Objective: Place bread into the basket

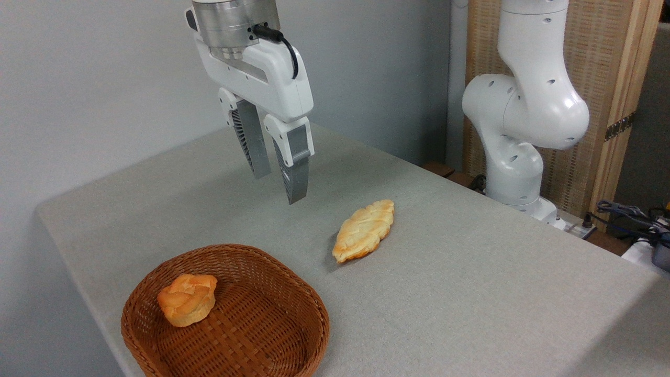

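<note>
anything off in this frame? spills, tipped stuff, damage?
Nothing stands out. The bread sits inside the basket, toward its left side. The leaf-shaped pastry lies flat on the table, clear of the basket. The gripper hangs above the table, holding nothing. No spills or damage visible.

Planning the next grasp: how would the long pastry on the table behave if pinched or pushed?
The pastry lies flat and long, so it should slide rather than roll. Its scored, glossy crust looks firm, perhaps slippery. Probably light for its size.

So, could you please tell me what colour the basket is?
Reddish-brown woven wicker basket, clearest in the fixed camera.
</note>
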